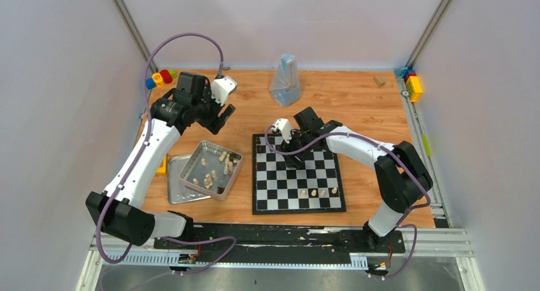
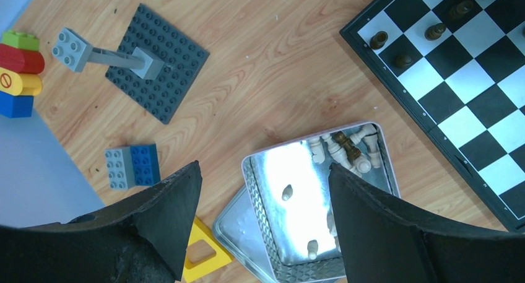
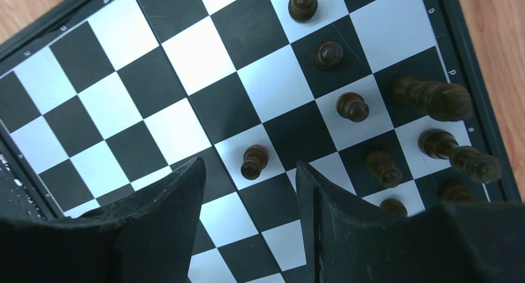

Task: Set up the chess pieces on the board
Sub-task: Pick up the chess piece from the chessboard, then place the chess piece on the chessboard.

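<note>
The board (image 1: 262, 195) lies at the table's middle. Dark chess pieces (image 3: 353, 106) stand along its far rows, and four cream pieces (image 1: 323, 192) stand near its front edge. My right gripper (image 1: 294, 158) (image 3: 249, 164) hovers open over the board's far half. A dark pawn (image 3: 254, 161) stands free on a white square just beyond its fingertips. More pieces (image 2: 347, 147), mostly cream, lie in a silver tin (image 1: 193, 161) (image 2: 259, 199) left of the board. My left gripper (image 1: 223, 117) (image 2: 264, 166) hangs open above the tin's far side, holding nothing.
The tin's lid (image 1: 178, 188) sits under its left side, by a yellow block (image 2: 201, 252). A grey studded plate (image 2: 156, 60), a blue-grey brick (image 2: 132, 166) and coloured bricks (image 1: 160, 78) lie far left. A plastic bag (image 1: 284, 81) stands behind the board; more bricks (image 1: 412, 84) lie far right.
</note>
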`<state>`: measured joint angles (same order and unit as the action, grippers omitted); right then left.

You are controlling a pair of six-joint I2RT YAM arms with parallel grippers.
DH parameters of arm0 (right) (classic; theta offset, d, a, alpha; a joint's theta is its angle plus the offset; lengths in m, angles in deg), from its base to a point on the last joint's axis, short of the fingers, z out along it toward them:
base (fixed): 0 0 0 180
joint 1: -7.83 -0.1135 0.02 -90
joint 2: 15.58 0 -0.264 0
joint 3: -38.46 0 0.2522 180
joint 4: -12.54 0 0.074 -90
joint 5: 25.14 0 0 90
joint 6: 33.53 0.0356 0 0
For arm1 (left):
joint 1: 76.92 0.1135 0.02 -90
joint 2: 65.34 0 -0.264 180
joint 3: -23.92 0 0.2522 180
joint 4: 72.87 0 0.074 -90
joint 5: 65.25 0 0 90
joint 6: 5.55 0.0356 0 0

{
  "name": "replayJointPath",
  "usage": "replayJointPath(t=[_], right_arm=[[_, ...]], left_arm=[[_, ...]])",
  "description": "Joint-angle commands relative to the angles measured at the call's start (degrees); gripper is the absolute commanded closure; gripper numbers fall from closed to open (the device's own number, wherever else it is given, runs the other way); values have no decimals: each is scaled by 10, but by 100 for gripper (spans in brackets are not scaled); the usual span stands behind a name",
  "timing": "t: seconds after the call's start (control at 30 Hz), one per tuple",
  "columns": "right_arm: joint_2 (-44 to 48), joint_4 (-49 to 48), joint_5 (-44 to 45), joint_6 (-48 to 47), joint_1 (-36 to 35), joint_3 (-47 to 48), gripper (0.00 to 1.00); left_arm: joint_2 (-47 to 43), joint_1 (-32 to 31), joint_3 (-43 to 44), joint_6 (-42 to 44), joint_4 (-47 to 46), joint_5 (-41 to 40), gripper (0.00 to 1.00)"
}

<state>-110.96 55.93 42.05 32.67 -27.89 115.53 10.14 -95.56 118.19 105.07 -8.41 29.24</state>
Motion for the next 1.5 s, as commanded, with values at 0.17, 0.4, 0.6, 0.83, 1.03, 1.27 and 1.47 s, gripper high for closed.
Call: replayJointPath(t=[0.17,0.4,0.6,0.83,1.03,1.27,1.47], right_arm=[[-35,-2,26,-9,-15,33,59],[-33,3,22,-9,-16,36,83],[4,20,35,-13,-8,30,99],[85,40,46,-17,54,-2,100],[119,40,39,-22,125,-42,98],[90,21,40,-17,155,-46,95],[46,-2,61,-4,156,-36,95]], left_arm=[[4,3,0,-10,-17,18,17],[4,3,-1,-9,-17,17,17],[4,3,-2,-9,-16,17,17],[4,3,-2,-7,-17,17,17],[6,3,0,-6,-16,20,16],[7,3,0,-6,-14,22,16],[9,3,-2,-5,-18,21,16]])
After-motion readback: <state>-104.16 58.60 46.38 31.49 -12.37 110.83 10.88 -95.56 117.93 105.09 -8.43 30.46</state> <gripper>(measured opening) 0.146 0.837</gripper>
